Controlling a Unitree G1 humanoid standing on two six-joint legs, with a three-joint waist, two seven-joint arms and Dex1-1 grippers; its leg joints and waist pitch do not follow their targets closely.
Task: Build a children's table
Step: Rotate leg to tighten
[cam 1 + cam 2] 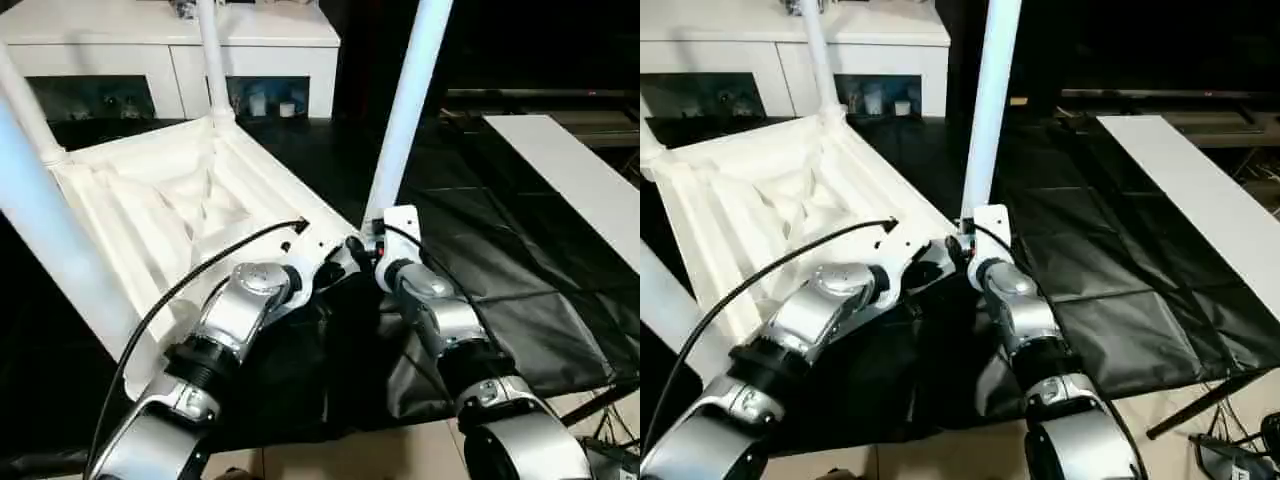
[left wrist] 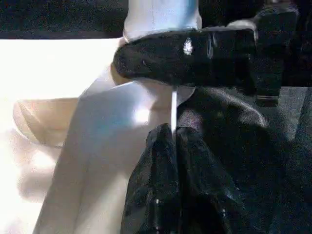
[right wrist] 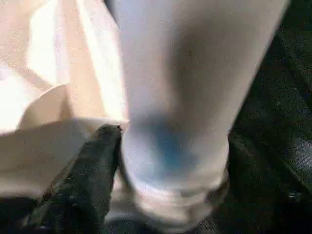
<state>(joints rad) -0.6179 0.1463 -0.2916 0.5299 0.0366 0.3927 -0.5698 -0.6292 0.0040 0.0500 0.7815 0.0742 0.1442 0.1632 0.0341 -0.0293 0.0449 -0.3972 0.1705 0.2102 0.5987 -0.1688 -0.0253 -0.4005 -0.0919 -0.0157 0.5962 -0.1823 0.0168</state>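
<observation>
The white tabletop (image 1: 150,200) lies upside down on a black cloth, its ribbed underside facing up. Three white legs stand in its corners: a far one (image 1: 213,60), a left one (image 1: 25,110) and a big near-left one (image 1: 50,240). A fourth leg (image 1: 405,110) rises from the near right corner. My right gripper (image 1: 368,250) is partly open around that leg's base, with one black finger (image 3: 92,165) pressed against its side. My left gripper (image 2: 173,141) is shut on the thin edge of the tabletop's rim and sits just beside that corner, close under the right gripper's finger (image 2: 195,58).
A white cabinet (image 1: 170,40) with glass-fronted compartments stands at the back. A long white board (image 1: 570,170) lies at the right. The black cloth (image 1: 500,280) covers the work surface. A black cable (image 1: 200,270) loops over my left forearm.
</observation>
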